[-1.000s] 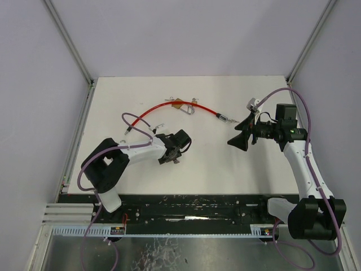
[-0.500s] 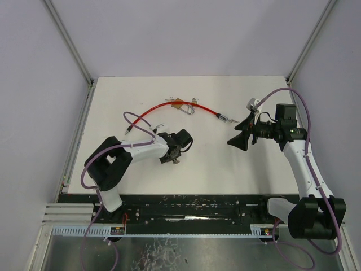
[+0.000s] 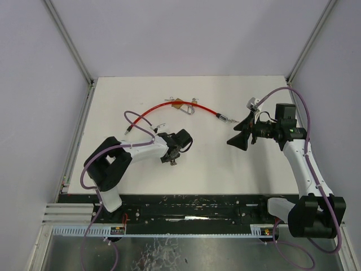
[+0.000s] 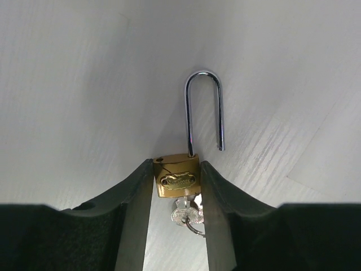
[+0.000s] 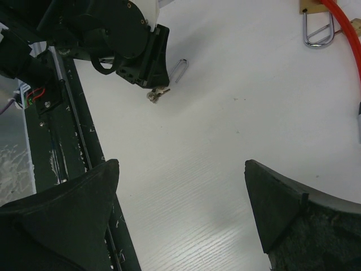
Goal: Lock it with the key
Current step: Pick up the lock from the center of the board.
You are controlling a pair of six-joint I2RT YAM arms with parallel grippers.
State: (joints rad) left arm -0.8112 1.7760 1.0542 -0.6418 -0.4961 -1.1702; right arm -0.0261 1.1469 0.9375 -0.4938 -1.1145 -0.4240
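My left gripper [image 4: 176, 186] is shut on the body of a small brass padlock [image 4: 176, 179] and holds it low over the white table. The padlock's steel shackle [image 4: 204, 110] stands open, with one leg free. A silver key [image 4: 186, 213] on a ring sits in the keyhole between my fingers. In the top view this gripper [image 3: 170, 153] is left of centre. My right gripper [image 3: 237, 140] is open and empty, raised at the right, facing the left gripper. The right wrist view shows its wide gap [image 5: 180, 169], the left gripper [image 5: 141, 56] and the key [image 5: 156, 93].
A red cable [image 3: 163, 105] curves across the far middle of the table, with another brass padlock [image 3: 183, 105] on it and a metal end fitting [image 3: 224, 118]. That padlock also shows in the right wrist view [image 5: 316, 22]. The black base rail [image 3: 197, 206] runs along the near edge.
The left gripper has just closed on the padlock. The right arm has not moved.
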